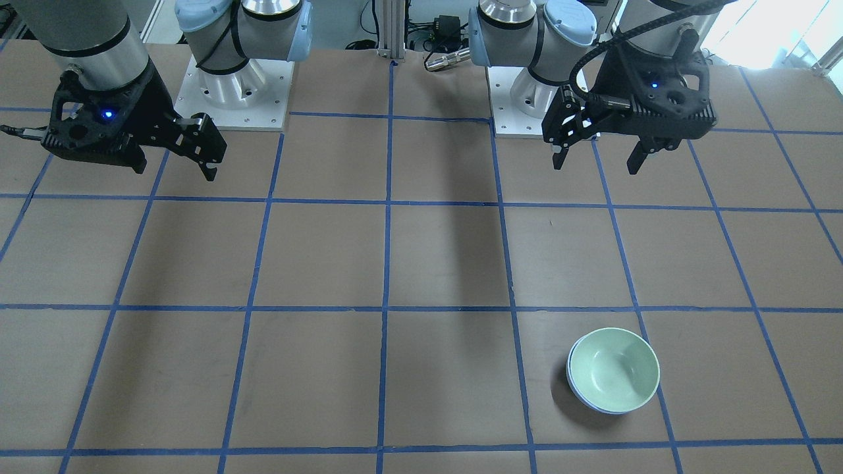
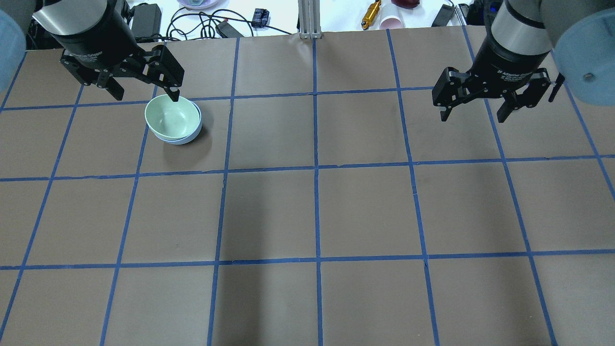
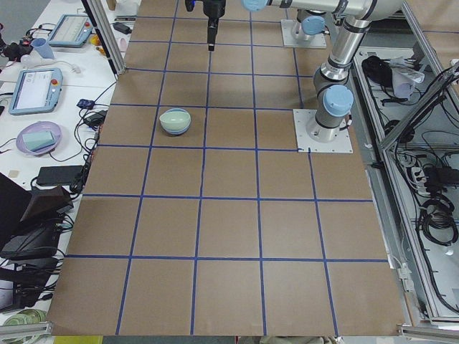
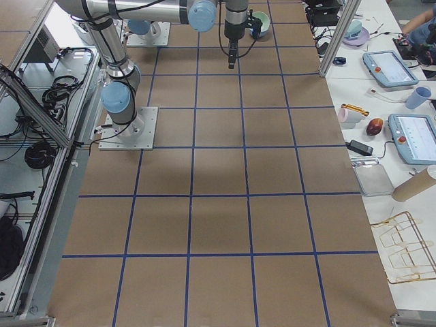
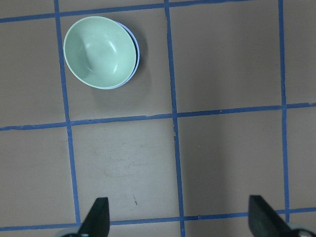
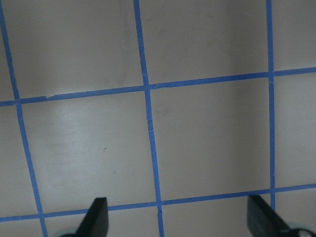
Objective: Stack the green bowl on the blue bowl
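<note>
The pale mint-green bowl (image 1: 614,368) sits nested inside the periwinkle-blue bowl (image 1: 573,387), of which only a thin rim shows. The pair stands upright on the table at the far left in the overhead view, green bowl (image 2: 172,117) over blue bowl (image 2: 190,137). It also shows in the left wrist view (image 5: 100,52). My left gripper (image 2: 145,94) is open and empty, raised high above the table and apart from the bowls; it is on the right in the front-facing view (image 1: 597,163). My right gripper (image 2: 473,117) is open and empty, raised over the table's other side.
The brown table (image 2: 317,211) carries a blue tape grid. The two arm bases (image 1: 237,85) stand on white plates at the robot's edge. Cables, tablets and small items (image 2: 375,12) lie on the white bench beyond the far edge.
</note>
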Controlling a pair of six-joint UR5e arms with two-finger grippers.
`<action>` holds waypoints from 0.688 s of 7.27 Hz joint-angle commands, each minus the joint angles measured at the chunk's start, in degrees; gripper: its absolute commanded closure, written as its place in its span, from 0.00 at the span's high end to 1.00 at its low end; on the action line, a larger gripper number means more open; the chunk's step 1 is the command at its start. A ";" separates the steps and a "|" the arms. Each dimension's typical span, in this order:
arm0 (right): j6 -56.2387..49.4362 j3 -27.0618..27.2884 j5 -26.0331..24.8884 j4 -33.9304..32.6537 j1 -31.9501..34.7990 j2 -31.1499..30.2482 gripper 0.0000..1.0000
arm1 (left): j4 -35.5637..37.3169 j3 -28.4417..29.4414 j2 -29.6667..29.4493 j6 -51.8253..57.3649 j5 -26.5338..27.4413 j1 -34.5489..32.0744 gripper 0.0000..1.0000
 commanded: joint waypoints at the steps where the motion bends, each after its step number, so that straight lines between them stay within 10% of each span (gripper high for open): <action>1: 0.00 0.00 0.00 0.00 0.00 0.00 1.00 | 0.14 -0.03 0.09 -0.62 -0.34 0.34 1.00; 5: 0.00 0.00 0.00 0.00 0.00 0.00 1.00 | -0.12 -0.38 0.53 -0.72 -0.69 1.67 1.00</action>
